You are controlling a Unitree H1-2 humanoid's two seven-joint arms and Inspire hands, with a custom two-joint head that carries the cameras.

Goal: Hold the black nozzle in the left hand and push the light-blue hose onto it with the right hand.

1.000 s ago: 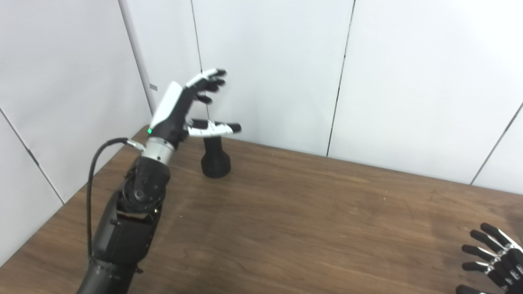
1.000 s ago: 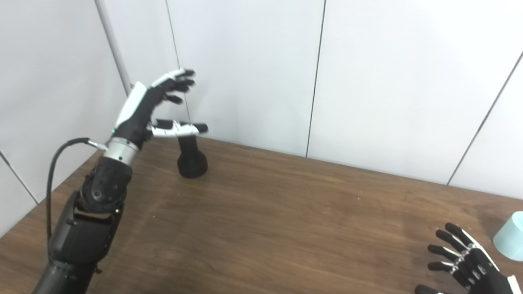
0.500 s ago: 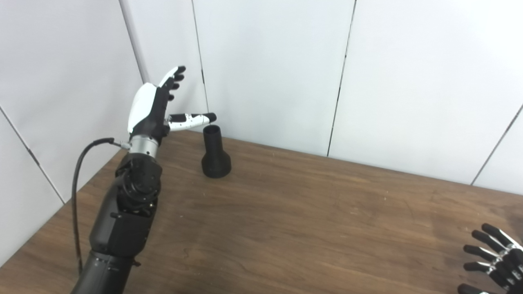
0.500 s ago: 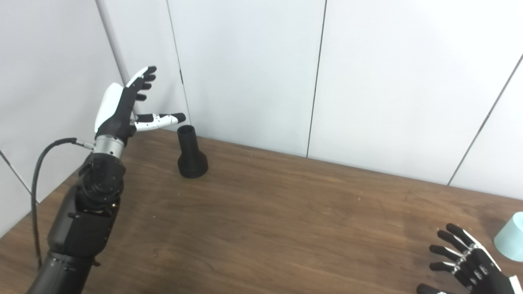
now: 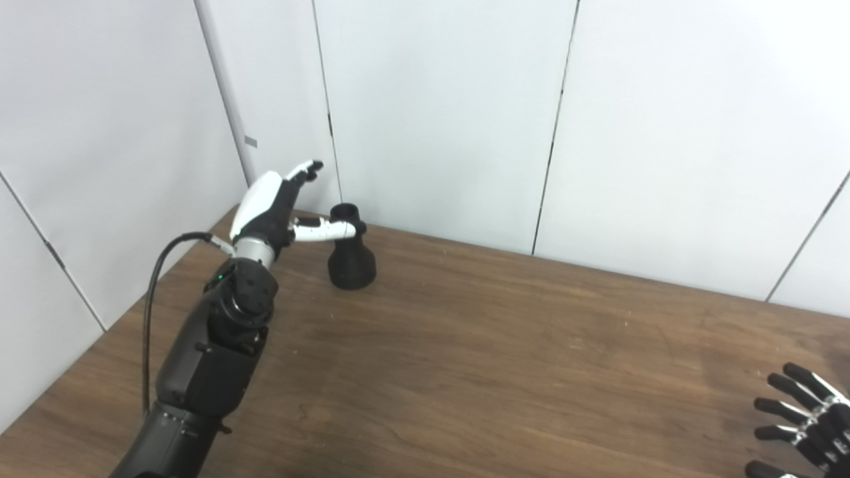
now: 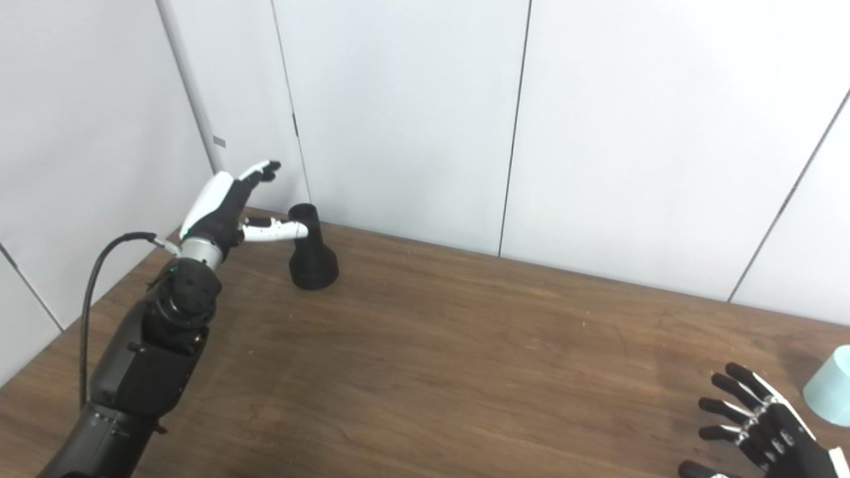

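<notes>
The black nozzle (image 5: 350, 251) stands upright on its wide base at the far left of the wooden table (image 5: 505, 345), narrow neck up. My left hand (image 5: 279, 206) is open just left of it, thumb reaching across the front of the neck, the other fingers raised behind; I cannot tell if the thumb touches. The light-blue hose (image 6: 829, 392) shows only in the right eye view, at the right edge of the table. My right hand (image 6: 764, 428) rests open near the front right corner, left of the hose and apart from it.
White wall panels (image 5: 431, 113) rise right behind the nozzle and along the table's left side. A black cable (image 5: 149, 299) loops out from my left wrist. The table's left edge runs close by my left forearm.
My left hand has dropped from above the nozzle's top to the height of its neck, with the thumb now level with the neck. The right hand has stayed put.
</notes>
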